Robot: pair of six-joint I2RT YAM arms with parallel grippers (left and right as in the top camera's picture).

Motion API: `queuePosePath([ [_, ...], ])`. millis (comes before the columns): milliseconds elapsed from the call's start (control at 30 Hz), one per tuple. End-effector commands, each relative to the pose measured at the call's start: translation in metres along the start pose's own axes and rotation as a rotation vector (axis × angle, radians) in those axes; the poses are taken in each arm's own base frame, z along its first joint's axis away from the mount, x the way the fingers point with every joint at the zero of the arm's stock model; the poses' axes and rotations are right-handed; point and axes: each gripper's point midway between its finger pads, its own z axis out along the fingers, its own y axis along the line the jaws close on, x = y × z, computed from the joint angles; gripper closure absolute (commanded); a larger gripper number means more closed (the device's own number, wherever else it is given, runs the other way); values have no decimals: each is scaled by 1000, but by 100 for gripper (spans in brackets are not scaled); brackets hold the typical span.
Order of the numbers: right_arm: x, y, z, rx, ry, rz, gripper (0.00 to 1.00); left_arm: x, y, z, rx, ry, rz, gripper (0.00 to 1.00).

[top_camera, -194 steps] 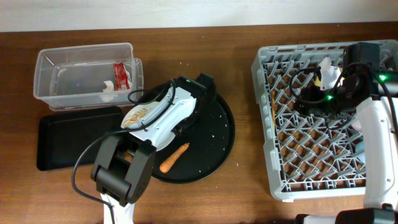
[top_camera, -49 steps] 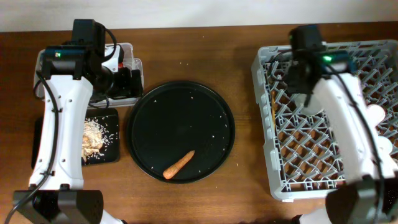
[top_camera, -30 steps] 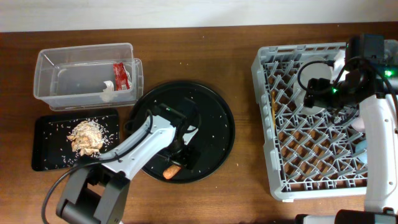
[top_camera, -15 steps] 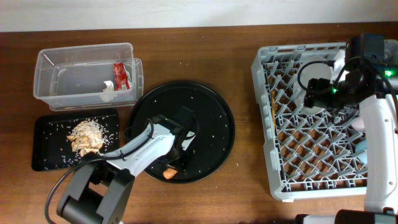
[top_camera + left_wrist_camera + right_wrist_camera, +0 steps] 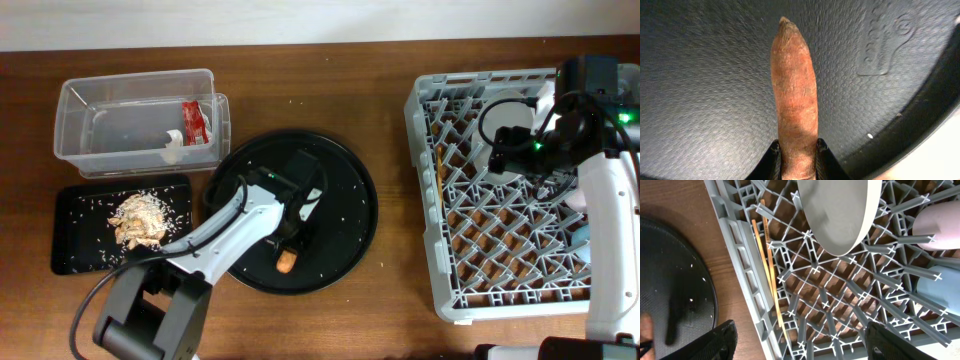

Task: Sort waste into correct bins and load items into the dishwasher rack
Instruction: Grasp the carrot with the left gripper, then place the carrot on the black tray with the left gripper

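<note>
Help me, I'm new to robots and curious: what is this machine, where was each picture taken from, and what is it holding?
Two robot arms work at a table. One picture looks down from above; the other two come from cameras on each wrist. The left gripper pinches a small carrot, the round black tray beneath it. The right gripper is open and empty above the dishwasher rack, which holds a plate, chopsticks, a pink cup and a blue cup. A clear tub holds a red wrapper; a black tray holds food scraps.

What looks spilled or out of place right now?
Stray white grains dot the round black tray. The chopsticks lie flat across the rack's lattice near its edge. Nothing else stands out.
</note>
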Motion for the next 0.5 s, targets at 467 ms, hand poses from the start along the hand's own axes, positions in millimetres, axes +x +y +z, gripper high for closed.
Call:
queuePosePath([
  [467, 1, 2, 1, -5, 7, -7, 19, 38, 237, -112, -73, -251, -773, 100],
])
